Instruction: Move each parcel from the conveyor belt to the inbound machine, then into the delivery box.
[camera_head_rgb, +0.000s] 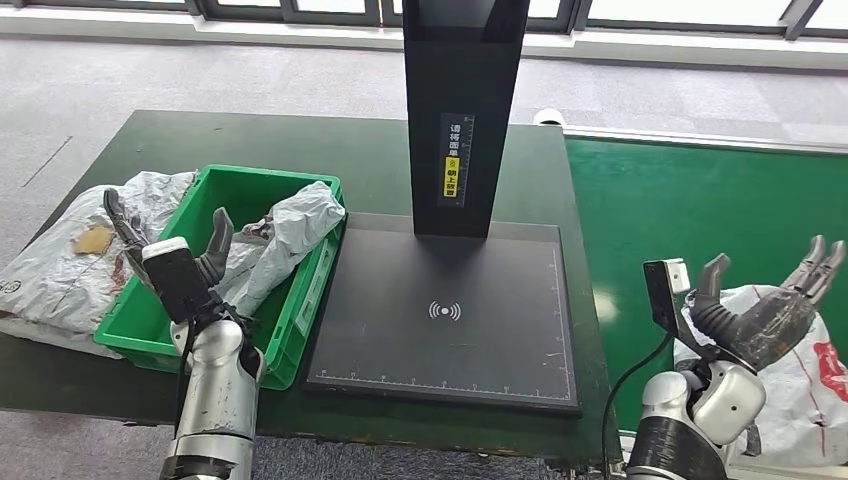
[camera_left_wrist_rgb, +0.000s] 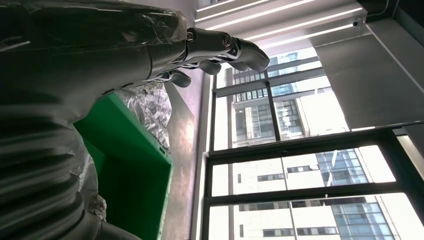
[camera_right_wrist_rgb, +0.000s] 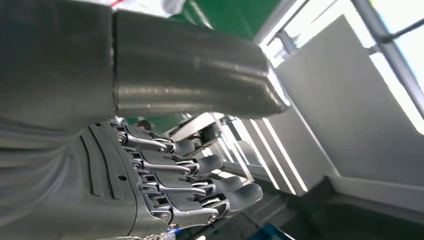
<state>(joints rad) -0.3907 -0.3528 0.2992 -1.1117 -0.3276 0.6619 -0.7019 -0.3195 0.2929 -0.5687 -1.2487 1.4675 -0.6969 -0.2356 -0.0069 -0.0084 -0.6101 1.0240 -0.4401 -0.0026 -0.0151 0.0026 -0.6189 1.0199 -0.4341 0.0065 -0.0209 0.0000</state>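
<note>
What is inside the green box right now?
The green box holds a crumpled grey parcel that leans over its right rim. The left hand hovers open in front, hiding part of the interior, so anything beneath cannot be seen.

A dark green table (camera_head_rgb: 250, 135) stands on grey carpet (camera_head_rgb: 100, 80). Along the far wall runs a row of dark-framed windows (camera_head_rgb: 300, 10) above a pale sill. Through the tall panes (camera_left_wrist_rgb: 300, 165) daylight and high-rise buildings show, with strip lights (camera_left_wrist_rgb: 280, 20) on the ceiling.
</note>
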